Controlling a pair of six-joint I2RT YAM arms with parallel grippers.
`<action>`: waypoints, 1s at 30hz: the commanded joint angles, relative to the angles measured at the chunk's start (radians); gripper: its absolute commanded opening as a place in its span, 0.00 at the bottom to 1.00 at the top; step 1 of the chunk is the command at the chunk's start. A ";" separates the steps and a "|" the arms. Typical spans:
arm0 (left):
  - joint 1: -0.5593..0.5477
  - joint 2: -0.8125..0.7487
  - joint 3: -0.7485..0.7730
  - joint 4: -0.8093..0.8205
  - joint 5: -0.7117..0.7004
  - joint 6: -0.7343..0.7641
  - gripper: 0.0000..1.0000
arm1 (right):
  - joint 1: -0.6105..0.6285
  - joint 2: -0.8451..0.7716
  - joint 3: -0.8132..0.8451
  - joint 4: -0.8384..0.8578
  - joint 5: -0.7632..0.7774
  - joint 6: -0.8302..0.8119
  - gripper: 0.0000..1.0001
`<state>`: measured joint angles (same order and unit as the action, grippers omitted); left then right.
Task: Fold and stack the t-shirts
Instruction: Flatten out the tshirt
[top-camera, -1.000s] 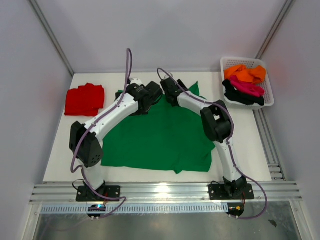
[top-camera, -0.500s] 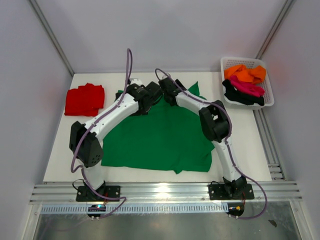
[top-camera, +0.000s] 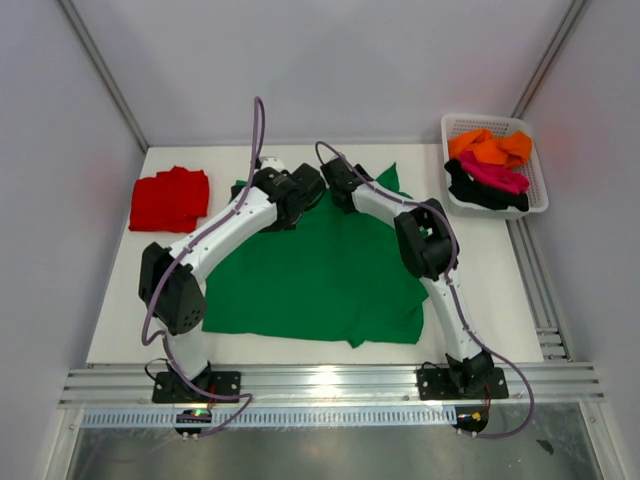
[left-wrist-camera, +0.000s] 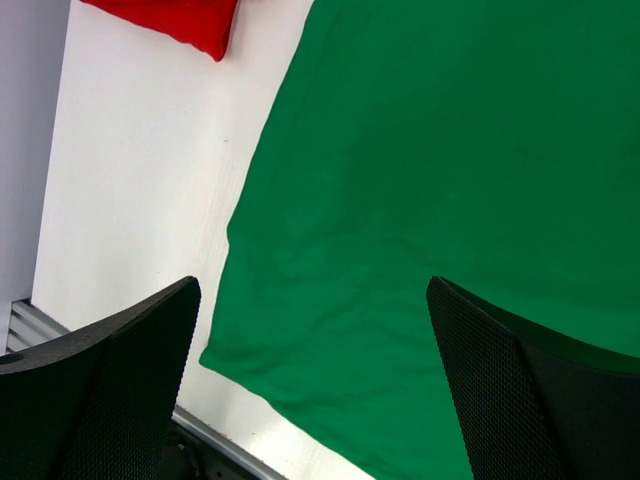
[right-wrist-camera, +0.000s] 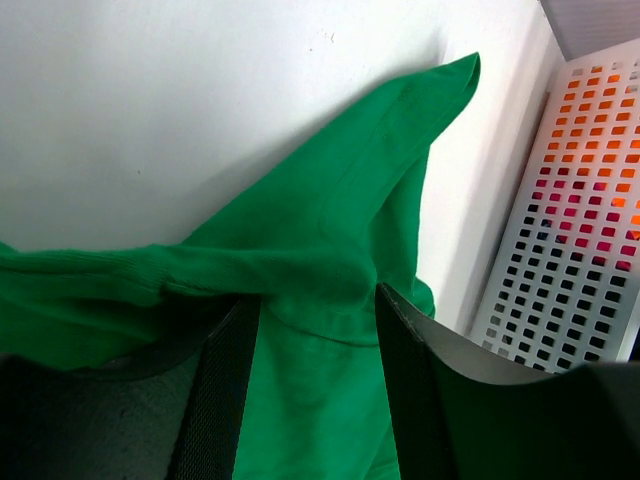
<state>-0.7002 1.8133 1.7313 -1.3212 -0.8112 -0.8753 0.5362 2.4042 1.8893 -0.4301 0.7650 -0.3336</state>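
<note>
The bright green t-shirt lies spread over the middle of the table. It also shows in the left wrist view and the right wrist view. My left gripper hangs over the shirt's far left part; in its own view the gripper is wide open and empty. My right gripper is at the far edge beside the raised sleeve. Its jaws are partly open with bunched green cloth between the fingers. The red t-shirt lies folded at the far left. Orange, magenta and black shirts lie in the basket.
The white mesh basket stands at the far right and shows in the right wrist view. Aluminium rails run along the near edge and down the right side. White walls enclose the table.
The right arm's elbow has shifted slightly left and further back. The left arm and the shirts have not moved.
</note>
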 joint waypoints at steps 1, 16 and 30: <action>-0.004 -0.029 -0.001 0.002 -0.031 -0.002 0.98 | -0.010 -0.002 0.044 -0.001 0.010 0.010 0.55; -0.002 -0.035 -0.009 -0.004 -0.017 -0.016 0.98 | -0.048 0.015 0.067 0.027 0.056 0.004 0.54; -0.002 -0.048 -0.029 -0.009 -0.005 -0.036 0.97 | -0.050 0.035 0.080 0.005 0.013 -0.002 0.27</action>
<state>-0.7002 1.8126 1.7111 -1.3228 -0.8101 -0.8841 0.4843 2.4420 1.9236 -0.4259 0.7853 -0.3374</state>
